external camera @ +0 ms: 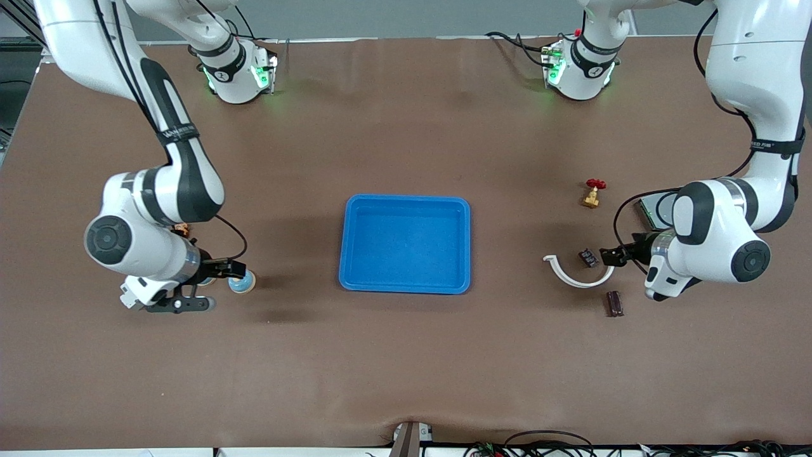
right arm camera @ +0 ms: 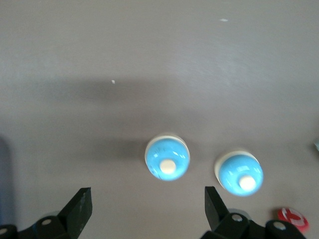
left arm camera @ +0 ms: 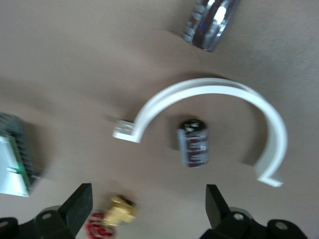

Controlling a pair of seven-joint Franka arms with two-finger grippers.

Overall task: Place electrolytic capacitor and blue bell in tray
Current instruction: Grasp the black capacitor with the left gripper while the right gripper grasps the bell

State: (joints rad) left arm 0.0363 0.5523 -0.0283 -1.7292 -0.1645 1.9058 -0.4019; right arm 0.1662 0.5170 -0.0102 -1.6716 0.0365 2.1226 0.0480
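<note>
The blue tray lies mid-table with nothing in it. The electrolytic capacitor, a dark printed cylinder, lies on its side inside a white plastic arc toward the left arm's end. My left gripper hangs open just beside it, holding nothing. A blue bell with a cream button stands toward the right arm's end. My right gripper is open well above the table, still short of it, with nothing between its fingers.
A second blue bell stands beside the first, mostly hidden under the right arm in the front view. Another dark cylinder, a brass valve with a red handle and a grey finned block lie around the capacitor.
</note>
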